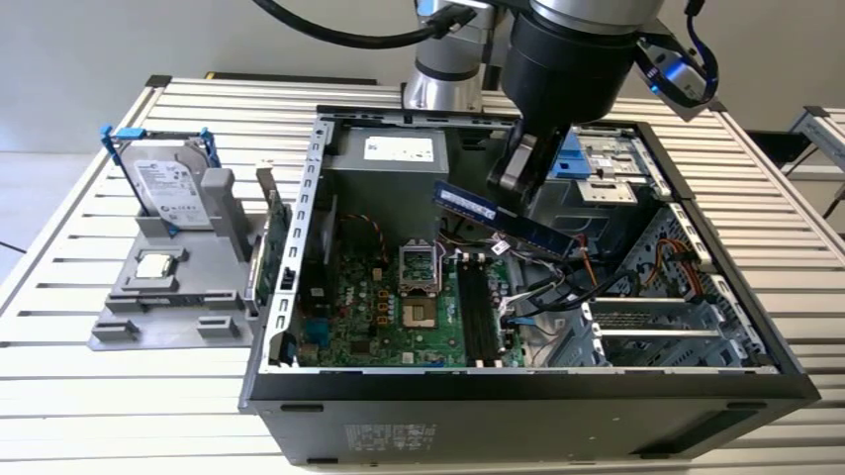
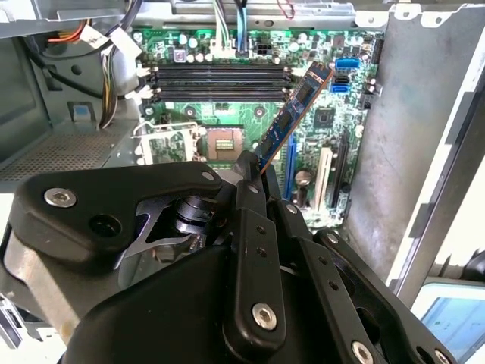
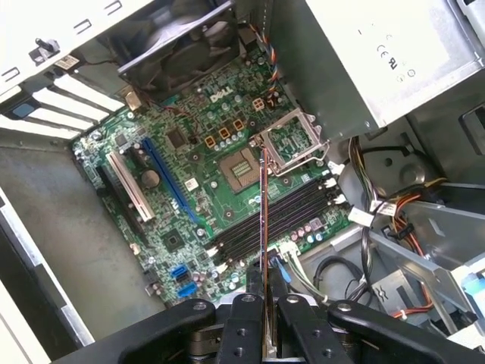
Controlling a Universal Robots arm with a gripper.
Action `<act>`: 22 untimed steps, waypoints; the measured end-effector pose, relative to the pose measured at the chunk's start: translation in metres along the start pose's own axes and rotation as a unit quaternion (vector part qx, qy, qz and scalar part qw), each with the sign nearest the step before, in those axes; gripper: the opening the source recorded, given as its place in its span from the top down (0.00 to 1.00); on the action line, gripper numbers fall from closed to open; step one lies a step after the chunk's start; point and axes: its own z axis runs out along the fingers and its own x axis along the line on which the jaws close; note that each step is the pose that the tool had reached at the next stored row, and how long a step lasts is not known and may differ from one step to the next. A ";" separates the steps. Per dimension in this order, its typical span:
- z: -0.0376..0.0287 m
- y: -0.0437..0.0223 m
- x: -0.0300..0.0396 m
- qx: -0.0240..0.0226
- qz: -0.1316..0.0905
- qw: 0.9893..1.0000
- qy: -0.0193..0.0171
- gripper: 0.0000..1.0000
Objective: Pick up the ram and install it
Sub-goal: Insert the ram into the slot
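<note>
The ram (image 1: 506,219), a slim blue-green stick with black chips, hangs tilted in the air over the open computer case (image 1: 528,381). My gripper (image 1: 519,184) is shut on the middle of the stick. In the second wrist view the ram (image 2: 297,111) reaches out from the fingers (image 2: 246,168) across the green motherboard (image 2: 250,114). The first wrist view shows the ram (image 3: 263,220) edge-on, above the black memory slots (image 3: 284,214) and apart from them. Those slots (image 1: 478,309) lie beside the processor socket (image 1: 418,265).
A silver hard drive in a blue frame (image 1: 172,188) and a small square processor chip (image 1: 156,265) sit on a grey stand at the exterior view's left. Inside the case are the power supply (image 1: 396,158), loose cables (image 1: 571,287) and metal drive bays (image 1: 660,327).
</note>
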 end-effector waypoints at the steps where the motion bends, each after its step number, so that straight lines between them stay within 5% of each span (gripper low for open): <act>1: 0.0000 0.0000 0.0000 0.000 0.001 1.000 0.000 1.00; 22: 0.0000 0.0000 0.0000 -0.001 0.022 1.000 0.000 1.00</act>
